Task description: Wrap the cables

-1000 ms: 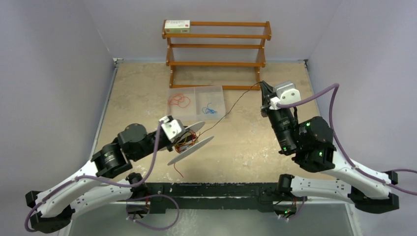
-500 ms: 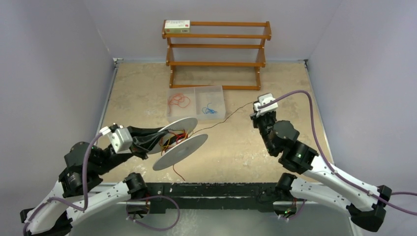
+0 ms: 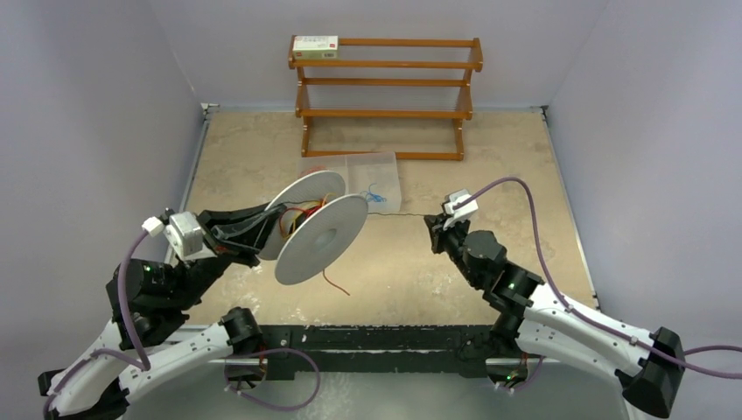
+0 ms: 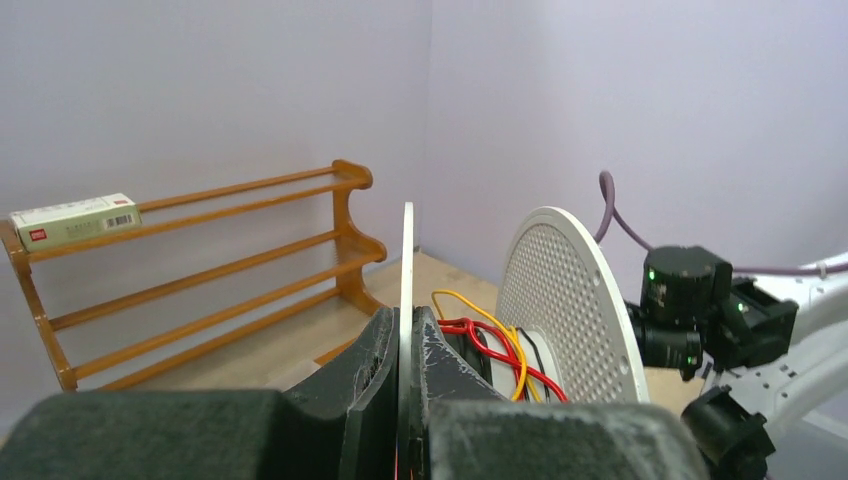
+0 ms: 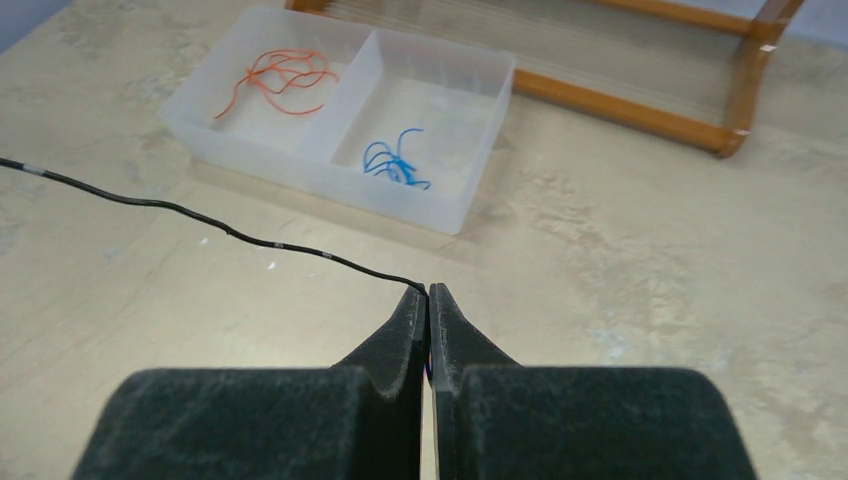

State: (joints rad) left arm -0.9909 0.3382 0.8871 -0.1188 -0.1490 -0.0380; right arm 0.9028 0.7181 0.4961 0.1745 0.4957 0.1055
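A grey-white spool [image 3: 325, 238] of two discs hangs tilted above the table at centre left. My left gripper [image 3: 260, 229] is shut on the rim of its far disc [image 4: 407, 260]. The perforated near disc [image 4: 565, 300] stands to the right. Red, yellow and black cables [image 4: 505, 350] loop round the core between the discs. A red end [image 3: 336, 285] dangles below. One black cable [image 3: 398, 217] runs taut from the spool to my right gripper [image 3: 431, 225]. That gripper [image 5: 428, 296] is shut on the end of the black cable [image 5: 200, 218].
A clear two-part tray [image 5: 440, 215] sits behind the spool, holding orange wires [image 5: 285, 75] on the left and blue wires [image 5: 392, 160] on the right. The wooden rack [image 3: 385, 112] stands at the back with a small box [image 3: 315, 46] on its top rail.
The left arm swung the spool up and back, turning its discs more upright. The right gripper came left and nearer with the black cable, so the free stretch is shorter.
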